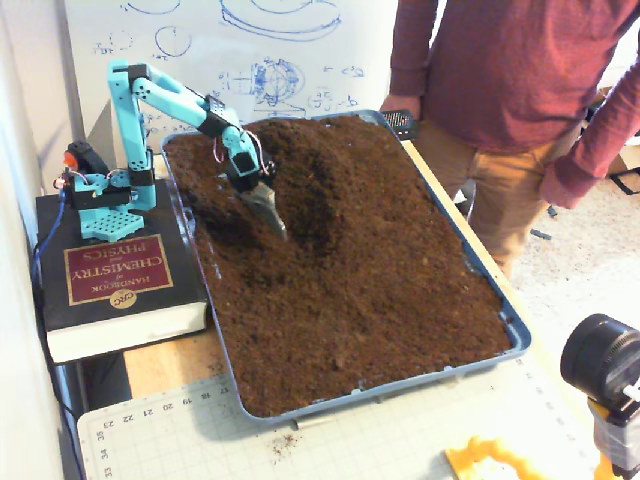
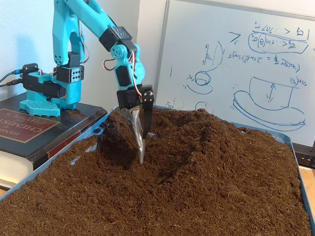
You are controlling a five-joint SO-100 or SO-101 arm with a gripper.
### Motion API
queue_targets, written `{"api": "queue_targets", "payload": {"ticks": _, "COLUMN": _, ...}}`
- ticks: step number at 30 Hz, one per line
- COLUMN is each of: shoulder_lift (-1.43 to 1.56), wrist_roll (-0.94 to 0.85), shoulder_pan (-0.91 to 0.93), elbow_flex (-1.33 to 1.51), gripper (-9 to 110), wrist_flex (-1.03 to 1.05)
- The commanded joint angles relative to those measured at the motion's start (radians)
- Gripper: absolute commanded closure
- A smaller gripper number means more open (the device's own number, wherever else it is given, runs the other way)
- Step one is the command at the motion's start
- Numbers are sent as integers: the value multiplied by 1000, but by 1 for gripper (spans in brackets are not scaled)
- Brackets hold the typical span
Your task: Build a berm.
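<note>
High oblique plus low close-up

In both fixed views, a tray point(image 1: 520, 330) filled with loose soil point(image 1: 370, 290) lies on the table. To the tray's left in the high fixed view, the arm's base point(image 1: 100, 200) stands on a thick book point(image 1: 115, 285). The arm reaches out over the tray's far-left part, and its gripper point(image 1: 278, 222) points down with its tips at the soil. Just right of the gripper rises the berm point(image 1: 330, 170), running toward the tray's far edge. Behind the tray stands a whiteboard point(image 2: 236, 64). A person point(image 1: 520, 110) stands at the tray's far-right side. A cutting mat point(image 1: 300, 440) lies before the tray.
</note>
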Motion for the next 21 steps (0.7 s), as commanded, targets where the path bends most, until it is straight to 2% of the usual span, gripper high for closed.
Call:
{"api": "queue_targets", "payload": {"ticks": 1, "shoulder_lift": -44, "wrist_roll": 9, "shoulder_pan": 0, "elbow_flex": -21, "gripper": 101, "wrist_flex": -12}}
{"api": "queue_targets", "payload": {"ticks": 14, "shoulder_lift": -344, "wrist_roll": 28, "shoulder_pan": -54, "elbow_flex": -359, "gripper": 101, "wrist_flex": -12}}
{"api": "queue_targets", "payload": {"ticks": 21, "shoulder_lift": -364, "wrist_roll": 296, "shoulder_pan": -184, "elbow_flex": -489, "gripper": 101, "wrist_flex": -12}}
